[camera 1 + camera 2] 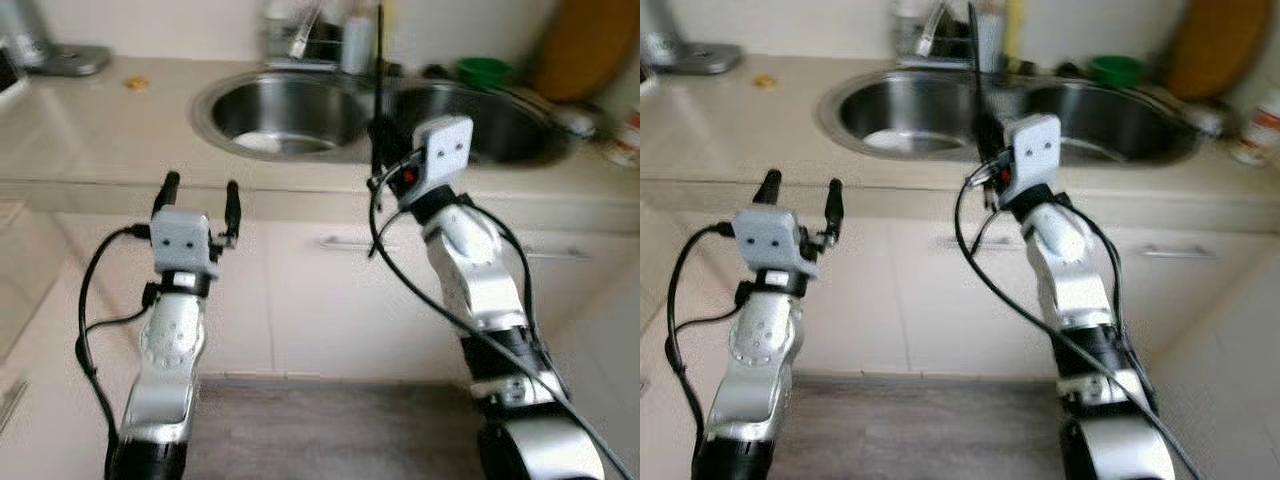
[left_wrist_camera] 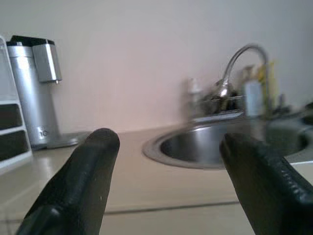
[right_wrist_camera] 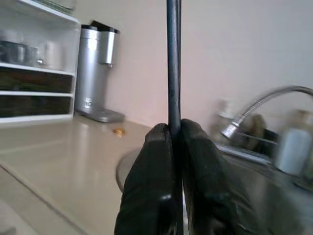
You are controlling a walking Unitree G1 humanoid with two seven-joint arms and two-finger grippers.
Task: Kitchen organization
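A thin black utensil handle [image 3: 172, 58] stands upright, and my right gripper [image 1: 380, 135] is shut on it over the counter's front edge, between the two basins of a steel double sink [image 1: 215, 95]. The stick [image 1: 975, 60] rises well above the fingers [image 3: 151, 166]; its lower end is hidden. My left gripper [image 1: 201, 190] is held open with nothing between its fingers [image 2: 93, 161], just before the counter edge, left of the sink. A whitish item [image 1: 262, 142] lies in the left basin.
A faucet [image 2: 239, 54] and bottles stand behind the sink. A green bowl [image 1: 483, 70] and a wooden board [image 1: 585, 45] are at the back right. A silver coffee machine [image 3: 95, 73], a white shelf rack [image 3: 34, 73] and a small orange scrap [image 1: 136, 83] are at the left. Cupboard handles [image 1: 350, 243] run below.
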